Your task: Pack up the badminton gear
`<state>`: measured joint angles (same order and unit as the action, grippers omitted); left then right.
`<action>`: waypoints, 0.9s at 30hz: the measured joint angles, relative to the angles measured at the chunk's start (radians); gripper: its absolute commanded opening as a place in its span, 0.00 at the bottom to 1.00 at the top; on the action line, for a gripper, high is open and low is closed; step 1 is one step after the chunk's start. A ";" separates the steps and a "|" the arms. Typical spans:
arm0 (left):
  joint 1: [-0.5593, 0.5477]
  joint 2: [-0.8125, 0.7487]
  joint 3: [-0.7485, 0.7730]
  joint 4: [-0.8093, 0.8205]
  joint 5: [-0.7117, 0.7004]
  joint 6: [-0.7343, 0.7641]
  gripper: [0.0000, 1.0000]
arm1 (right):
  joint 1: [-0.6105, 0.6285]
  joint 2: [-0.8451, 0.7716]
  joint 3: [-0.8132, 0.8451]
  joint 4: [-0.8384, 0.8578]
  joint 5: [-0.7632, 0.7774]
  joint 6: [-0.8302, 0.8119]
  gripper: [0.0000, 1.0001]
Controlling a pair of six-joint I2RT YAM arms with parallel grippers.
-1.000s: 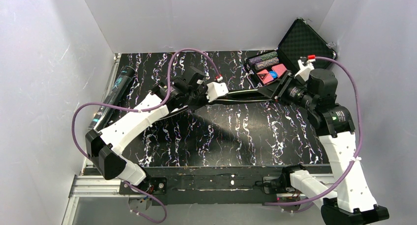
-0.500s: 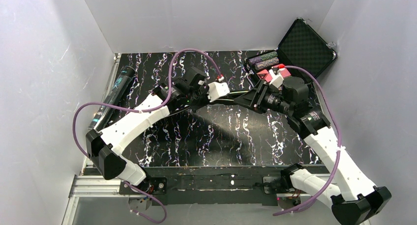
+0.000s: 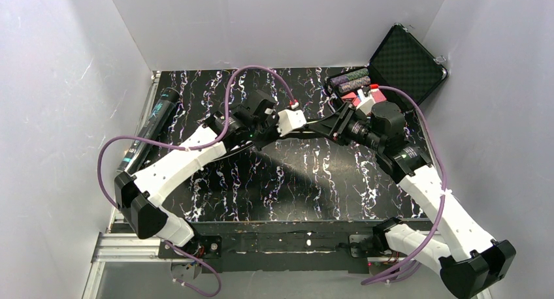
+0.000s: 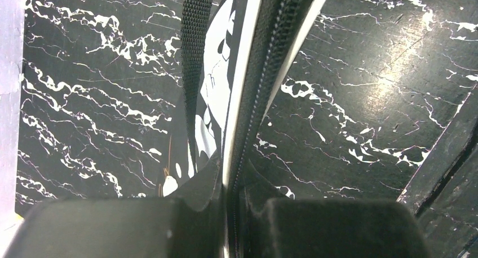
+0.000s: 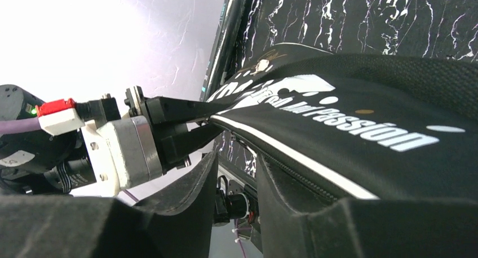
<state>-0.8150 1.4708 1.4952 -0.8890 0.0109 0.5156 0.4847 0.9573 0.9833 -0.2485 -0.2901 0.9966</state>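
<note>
One bag (image 5: pixel 366 117), left claw (image 4: pixel 228 195) clamped on its edge, right claw (image 5: pixel 234 168) grip unclear, one tube (image 3: pixel 149 126)

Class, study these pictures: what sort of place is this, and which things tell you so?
Probably a robotics lab test cell: plain white panel walls box in a black white-veined tabletop, and two white-and-black robot arms with purple cables are mounted at its near edge.
</note>
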 measured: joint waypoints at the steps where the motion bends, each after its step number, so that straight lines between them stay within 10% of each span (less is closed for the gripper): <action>1: -0.002 0.000 0.000 0.000 0.000 -0.003 0.00 | 0.001 0.003 0.000 0.006 0.000 0.000 0.36; 9: -0.008 0.000 0.000 -0.002 0.003 -0.019 0.00 | 0.010 0.020 -0.023 0.046 -0.001 0.000 0.32; 19: -0.013 0.000 0.000 0.006 0.000 -0.057 0.00 | 0.015 -0.098 -0.034 0.038 -0.023 -0.052 0.60; 27: -0.005 0.044 0.001 0.000 0.068 -0.136 0.00 | 0.015 -0.255 -0.158 0.047 -0.027 -0.086 0.61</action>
<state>-0.8196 1.5146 1.4963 -0.8886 0.0784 0.3798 0.4999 0.7025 0.8257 -0.2012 -0.3172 0.9104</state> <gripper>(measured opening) 0.055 0.611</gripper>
